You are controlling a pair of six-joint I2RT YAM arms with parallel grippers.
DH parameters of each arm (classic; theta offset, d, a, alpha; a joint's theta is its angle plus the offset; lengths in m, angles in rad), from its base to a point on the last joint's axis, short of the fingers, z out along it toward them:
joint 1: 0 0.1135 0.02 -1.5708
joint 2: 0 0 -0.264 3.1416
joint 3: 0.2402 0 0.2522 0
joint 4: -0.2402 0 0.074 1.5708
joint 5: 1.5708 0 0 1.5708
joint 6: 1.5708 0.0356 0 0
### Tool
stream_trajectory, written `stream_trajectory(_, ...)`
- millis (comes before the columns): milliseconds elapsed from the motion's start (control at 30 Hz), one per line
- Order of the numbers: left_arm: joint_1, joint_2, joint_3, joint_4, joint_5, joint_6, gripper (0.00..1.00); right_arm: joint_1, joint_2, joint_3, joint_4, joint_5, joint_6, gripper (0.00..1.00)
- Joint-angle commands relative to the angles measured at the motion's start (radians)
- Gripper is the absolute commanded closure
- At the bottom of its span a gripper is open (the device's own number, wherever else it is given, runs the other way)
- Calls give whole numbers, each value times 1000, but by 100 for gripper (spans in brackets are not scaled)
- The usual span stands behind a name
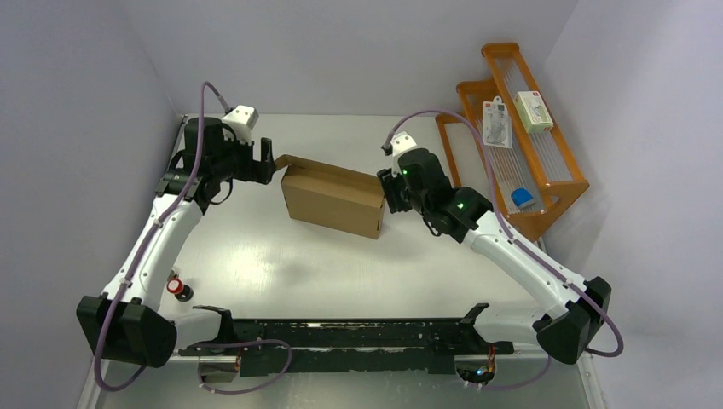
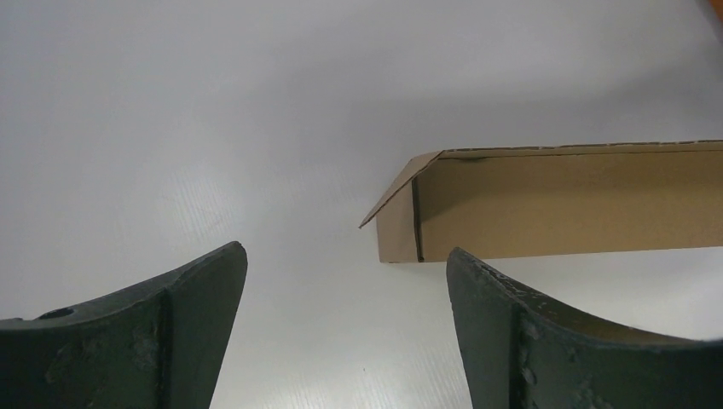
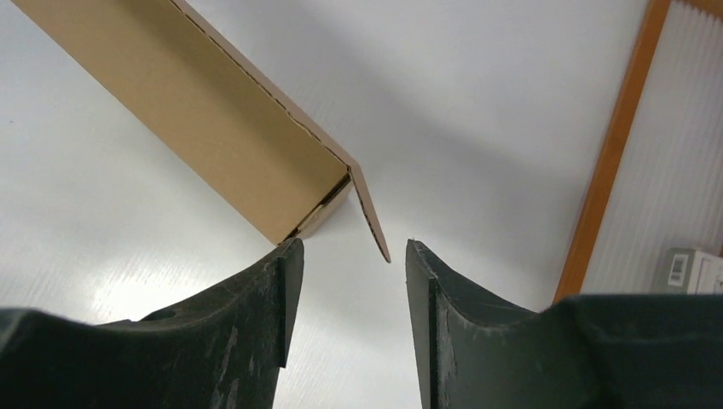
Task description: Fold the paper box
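I'm working on the paper box (image 1: 332, 200), which is sitting mid-bench (image 1: 256, 264) between the arms. The left tool (image 2: 345, 256) is hanging spread wide and empty beside the left end flap (image 2: 392, 198). The right tool (image 3: 354, 247) is standing half spread, with the corner of the right end flap (image 3: 368, 209) in its gap, unpinched. I'm judging that each flap needs a square inward push while the other tool braces the box. The box is showing no print, and the white packages (image 1: 533, 111) on the rack (image 1: 558, 183) are too small to read.
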Motion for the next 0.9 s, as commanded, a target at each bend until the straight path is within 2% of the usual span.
stream_trajectory(0, 22, 33, 38, 16, 133, 28, 9, -5, 3, -28, 46, 46, 33, 50)
stream_trajectory(467, 24, 101, 81, -26, 176, 95, 17, -15, 55, -40, 110, 35, -28, 73)
stream_trajectory(600, 24, 133, 103, -43, 200, 110, 20, -18, 51, -54, 133, 42, -36, 76)
stream_trajectory(733, 24, 157, 128, -57, 226, 124, 25, -19, 46, -54, 133, 47, -37, 87)
stream_trajectory(867, 24, 175, 143, -61, 261, 135, 30, -19, 39, -61, 142, 26, -71, 95)
